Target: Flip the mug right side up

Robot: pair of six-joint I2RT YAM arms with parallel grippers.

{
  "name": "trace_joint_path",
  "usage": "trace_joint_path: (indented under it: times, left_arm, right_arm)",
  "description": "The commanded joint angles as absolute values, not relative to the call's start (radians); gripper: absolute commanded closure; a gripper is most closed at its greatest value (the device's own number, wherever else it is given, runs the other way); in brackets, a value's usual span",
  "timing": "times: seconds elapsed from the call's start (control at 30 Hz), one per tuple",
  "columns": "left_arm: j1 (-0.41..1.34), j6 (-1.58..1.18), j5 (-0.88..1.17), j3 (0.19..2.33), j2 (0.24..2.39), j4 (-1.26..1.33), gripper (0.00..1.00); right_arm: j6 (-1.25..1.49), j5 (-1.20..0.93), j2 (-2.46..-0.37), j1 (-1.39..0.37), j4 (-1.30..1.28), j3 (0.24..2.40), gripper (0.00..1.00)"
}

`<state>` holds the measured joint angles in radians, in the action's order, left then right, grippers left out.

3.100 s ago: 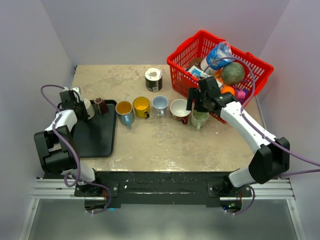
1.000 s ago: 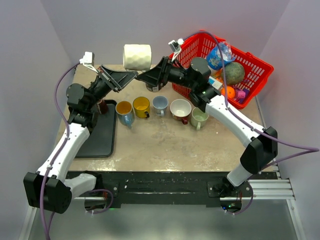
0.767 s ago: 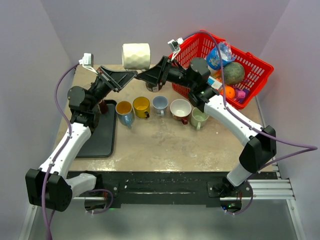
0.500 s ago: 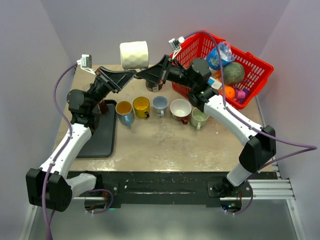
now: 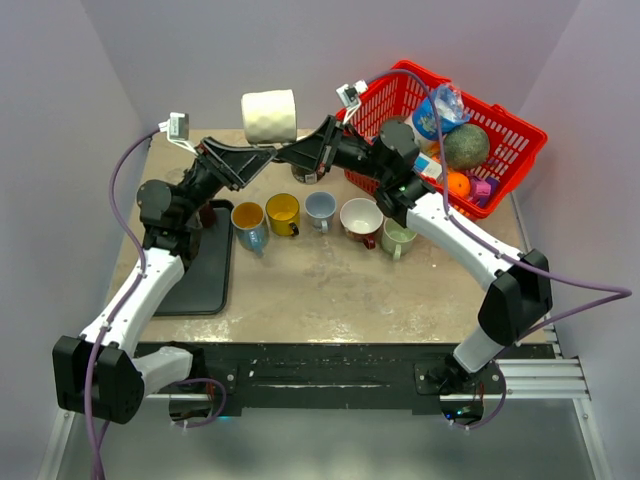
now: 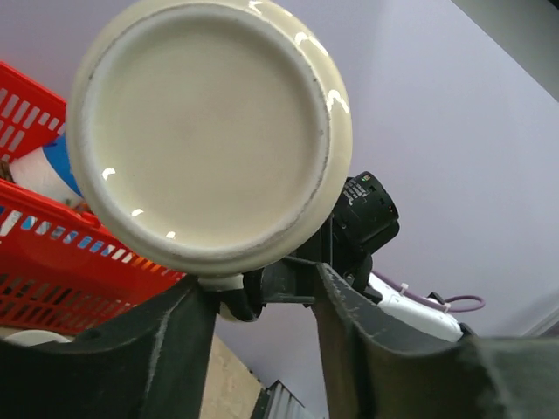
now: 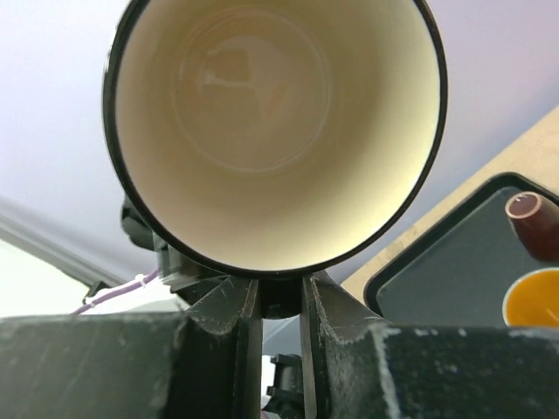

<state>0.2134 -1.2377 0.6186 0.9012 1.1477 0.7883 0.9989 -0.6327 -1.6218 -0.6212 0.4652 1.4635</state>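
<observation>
A cream mug (image 5: 270,116) hangs on its side high above the table's back left, between both raised arms. In the left wrist view its flat base (image 6: 210,131) faces the camera. My left gripper (image 5: 260,150) (image 6: 262,284) stands open below it, one finger close beside the handle stub and the other well apart. My right gripper (image 5: 287,152) (image 7: 281,288) is shut on the mug's dark handle. In the right wrist view the mug's mouth (image 7: 271,122) faces the camera, cream inside with a black rim.
On the table stands a row of upright mugs: blue (image 5: 249,225), yellow (image 5: 283,212), light blue (image 5: 320,208), white and red (image 5: 360,218), pale green (image 5: 399,237). A black tray (image 5: 195,265) holds a small brown cup (image 5: 203,211). The red basket (image 5: 372,100) of goods sits back right.
Both arms have come up from the table with the mug between them. In the last half second the mug has shifted slightly down in the top view, and the left jaws have parted.
</observation>
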Motion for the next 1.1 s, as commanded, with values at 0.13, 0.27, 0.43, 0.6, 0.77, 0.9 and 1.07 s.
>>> trace_joint_path:
  times: [0.13,0.27,0.43,0.6,0.77,0.9,1.07]
  left_arm:
    - [0.225,-1.088,0.635,0.939,1.097,0.691,0.2]
    - [0.225,-0.974,0.614,0.997,1.089,0.522,0.06]
    - [0.224,-0.745,0.493,1.08,1.062,0.196,0.01]
    - [0.224,-0.592,0.264,1.149,1.011,0.002,0.01]
    - [0.224,-0.522,0.004,1.17,0.96,-0.15,0.01]
    - [0.224,-0.503,-0.098,1.169,0.95,-0.183,0.01]
    - [0.224,-0.506,-0.192,1.173,0.969,-0.205,0.01]
  right_arm:
    - [0.928,-0.566,-1.557,-0.611,0.433,1.482,1.0]
    - [0.902,-0.531,-1.533,-0.601,0.405,1.463,1.0]
    - [0.852,-0.505,-1.488,-0.569,0.332,1.443,1.0]
    - [0.74,-0.434,-1.424,-0.523,0.161,1.454,1.0]
    - [0.525,-0.286,-1.359,-0.522,-0.262,1.543,1.0]
    - [0.445,-0.17,-1.332,-0.522,-0.633,1.603,1.0]
    - [0.411,-0.095,-1.243,-0.522,-0.741,1.514,1.0]
